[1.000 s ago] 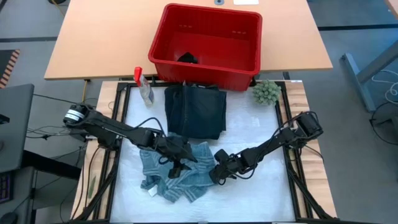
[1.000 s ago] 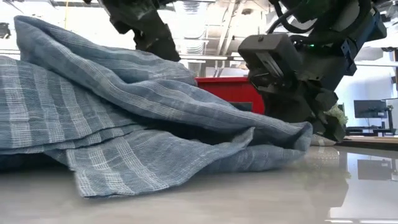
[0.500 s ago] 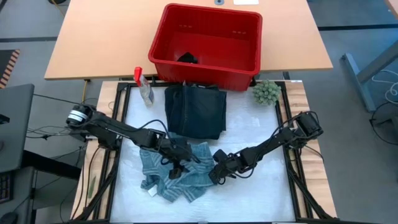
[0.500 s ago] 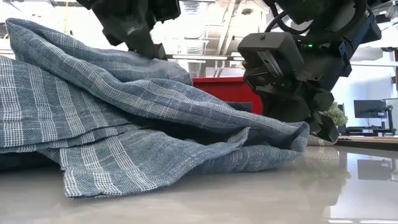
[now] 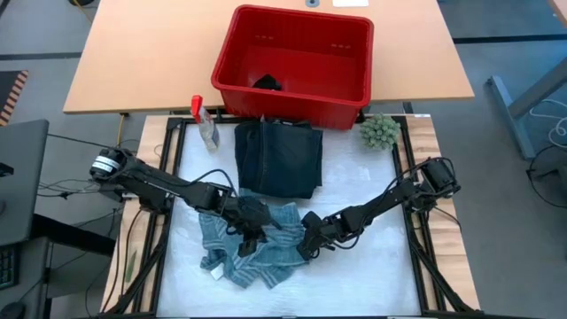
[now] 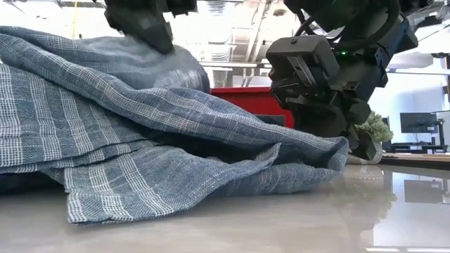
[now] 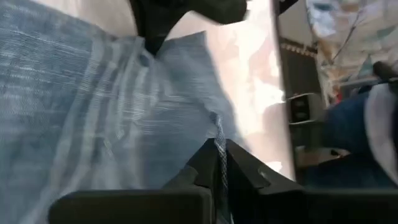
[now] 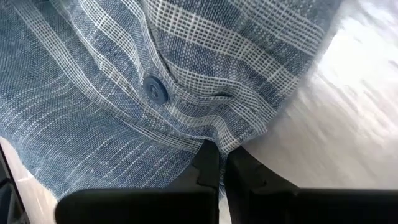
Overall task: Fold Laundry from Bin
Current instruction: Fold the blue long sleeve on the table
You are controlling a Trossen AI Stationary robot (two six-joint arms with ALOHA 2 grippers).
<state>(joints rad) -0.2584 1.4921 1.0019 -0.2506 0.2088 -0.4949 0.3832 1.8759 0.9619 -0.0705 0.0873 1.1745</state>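
While both claws pinch the same garment, the scene reads so:

Left claw (image 5: 251,229): closed on a fold of the blue shirt (image 5: 248,248) near its middle; the left wrist view shows a thin edge of cloth caught between the fingers (image 7: 205,163).
Blue shirt: crumpled, striped grey-blue weave, lying on the tabletop (image 5: 372,275) in front of the dark garment; a button (image 8: 154,89) shows in the right wrist view.
Bottle (image 5: 205,122): small, red-topped, upright at the tabletop's far left corner, just beside the bin.
Dark garment (image 5: 279,158): folded flat, between the shirt and the bin.
Bin (image 5: 297,60): red, on the wooden table beyond, with a dark scrap of laundry inside.
Right claw (image 5: 307,248): closed on the shirt's right edge, low against the tabletop.
Green ball (image 5: 379,131): fuzzy, beside the bin's right corner.
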